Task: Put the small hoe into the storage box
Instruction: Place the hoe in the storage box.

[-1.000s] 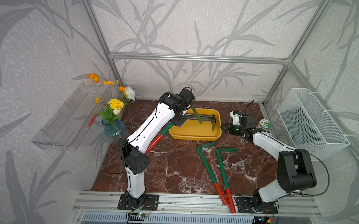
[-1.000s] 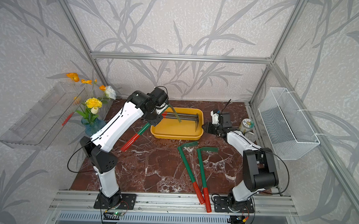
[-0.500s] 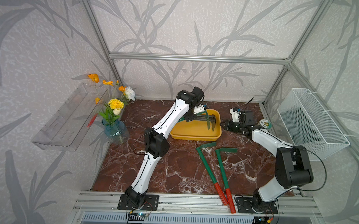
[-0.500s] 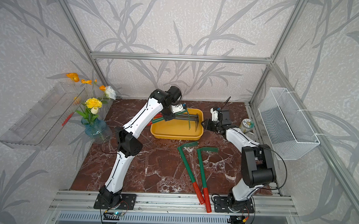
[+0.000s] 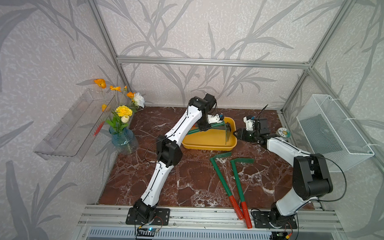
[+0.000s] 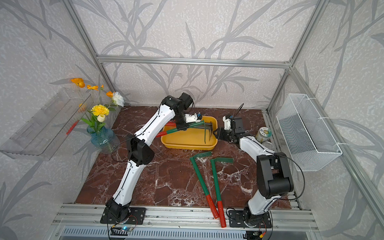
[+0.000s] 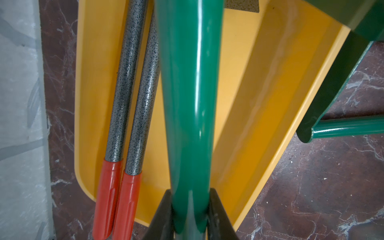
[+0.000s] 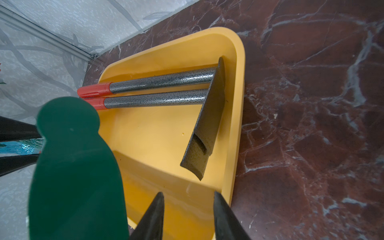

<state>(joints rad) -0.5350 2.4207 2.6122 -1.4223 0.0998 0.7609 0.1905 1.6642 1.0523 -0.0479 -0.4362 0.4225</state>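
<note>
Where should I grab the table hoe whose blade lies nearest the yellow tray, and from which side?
I'd grip the green hoe by the green shaft just behind the blade, from straight above, jaws across it. It lies flat on the table, and there the neighbouring hoe is farthest off; their red grips nearly touch.

This is looking like a robotics lab cell staged as a garden corner. Aluminium framing (image 5: 210, 62) is boxing in the marble-look tabletop (image 5: 195, 182), leaf-print panels (image 5: 190, 26) are closing it behind and at both sides, robot arms (image 5: 156, 183) are sitting bolted to a slotted rail (image 5: 205, 216) along its near edge, and a flower vase (image 5: 123, 140) is standing on it.
</note>
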